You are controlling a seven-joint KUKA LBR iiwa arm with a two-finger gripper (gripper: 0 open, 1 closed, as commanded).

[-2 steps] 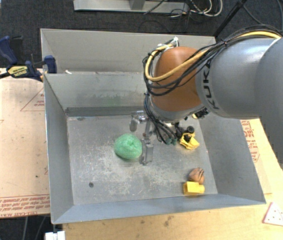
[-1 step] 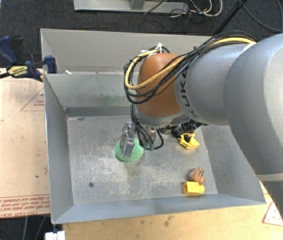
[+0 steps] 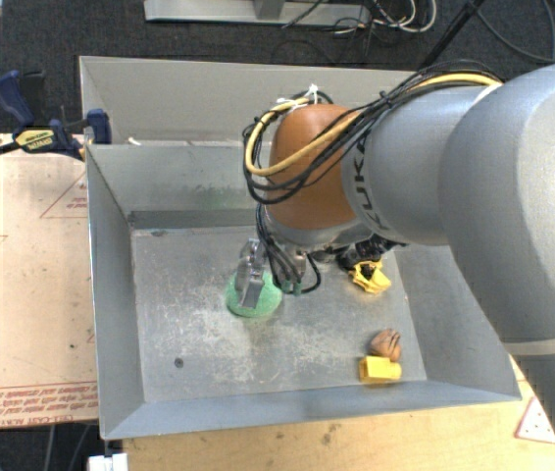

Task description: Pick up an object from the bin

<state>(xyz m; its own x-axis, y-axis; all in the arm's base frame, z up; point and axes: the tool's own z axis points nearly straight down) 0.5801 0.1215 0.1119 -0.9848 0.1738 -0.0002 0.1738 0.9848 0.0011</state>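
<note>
A light green round thing [image 3: 258,302], like a small ball or cup, lies near the middle of the bin floor. My gripper [image 3: 252,287] hangs straight down onto it, one grey fingertip resting over its top. A yellow and black thing [image 3: 370,275] lies just right of the gripper, close under the arm.
Near the bin's front right lie a small brown lumpy thing [image 3: 385,341] and a yellow block [image 3: 379,369] side by side. The arm with its orange cover and cables overhangs the bin's right and back part.
</note>
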